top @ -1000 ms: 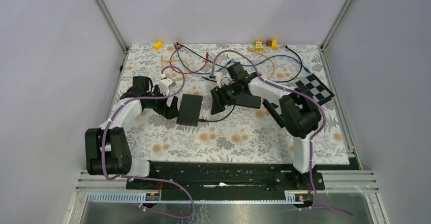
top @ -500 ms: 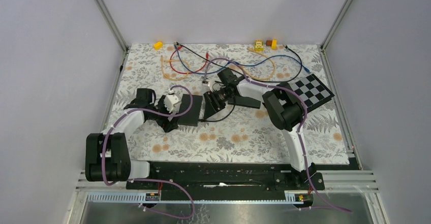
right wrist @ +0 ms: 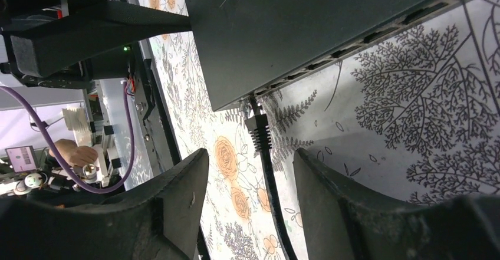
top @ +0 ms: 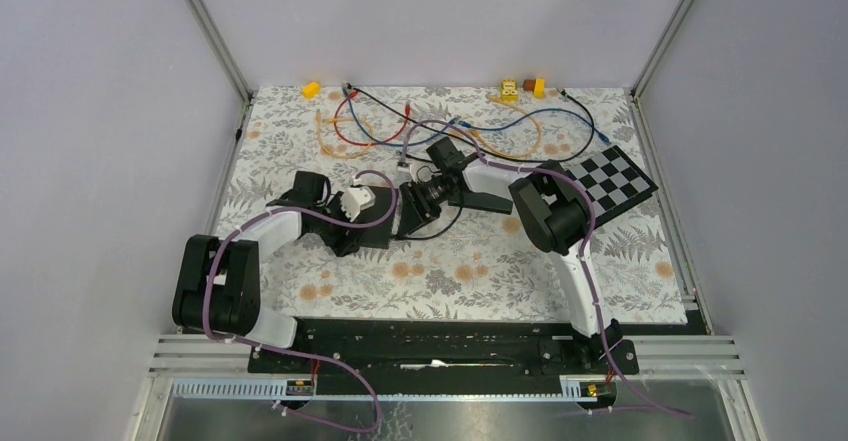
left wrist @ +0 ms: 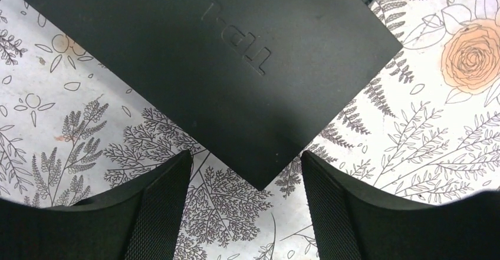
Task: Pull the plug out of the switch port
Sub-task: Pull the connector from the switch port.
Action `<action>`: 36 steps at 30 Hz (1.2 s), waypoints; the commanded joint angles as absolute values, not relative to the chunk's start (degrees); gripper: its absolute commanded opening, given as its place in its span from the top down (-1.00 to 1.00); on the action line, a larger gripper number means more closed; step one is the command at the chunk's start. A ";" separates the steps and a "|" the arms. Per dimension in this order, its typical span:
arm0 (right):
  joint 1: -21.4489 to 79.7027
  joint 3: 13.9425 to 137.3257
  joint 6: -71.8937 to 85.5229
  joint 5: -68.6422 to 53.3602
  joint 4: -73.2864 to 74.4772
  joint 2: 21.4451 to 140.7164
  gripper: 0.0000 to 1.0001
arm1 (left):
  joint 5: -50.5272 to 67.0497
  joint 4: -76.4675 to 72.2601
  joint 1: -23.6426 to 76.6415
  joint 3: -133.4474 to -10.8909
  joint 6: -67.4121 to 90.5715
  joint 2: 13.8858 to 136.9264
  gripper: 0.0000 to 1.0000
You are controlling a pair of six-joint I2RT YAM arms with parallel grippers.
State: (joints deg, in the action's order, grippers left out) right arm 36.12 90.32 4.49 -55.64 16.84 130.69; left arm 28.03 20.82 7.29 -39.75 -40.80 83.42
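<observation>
Switch lies flat at mid worktop, logo side up.

L claw is at its 8 o'clock, R claw at its 3 o'clock, both low over the floral cloth.

L wrist cam: the jaws are apart and clamp nothing. One switch corner points down into the gap at 12 o'clock from the L claw. The pads show no contact w/ the housing.

R wrist cam: plug is seated in the end port, at the corner of the switch port edge. It's at 12 o'clock from the R claw. Black cable drops from the plug toward 6 o'clock, running thru the gap btwn the fingers. Those jaws are also apart, w/ no contact on plug or cable that I can see.

Other ports along that edge look empty, though the view is too oblique to be sure.

At the worktop's 12 o'clock there's a tangle of loose leads in red, blue, orange and blk. Small yellow parts are at 11 and 1 o'clock. Checkerboard is at 2 o'clock, well apart from the switch.
</observation>
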 commanded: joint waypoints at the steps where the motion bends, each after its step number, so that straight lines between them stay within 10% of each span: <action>1: 36.12 92.90 6.13 -56.45 15.56 133.26 -0.22 | 26.89 18.94 8.14 -41.70 -36.06 83.98 -0.39; 36: 35.01 96.33 4.10 -61.27 16.72 139.16 0.04 | 26.85 12.83 13.69 -38.93 -22.10 86.31 -0.25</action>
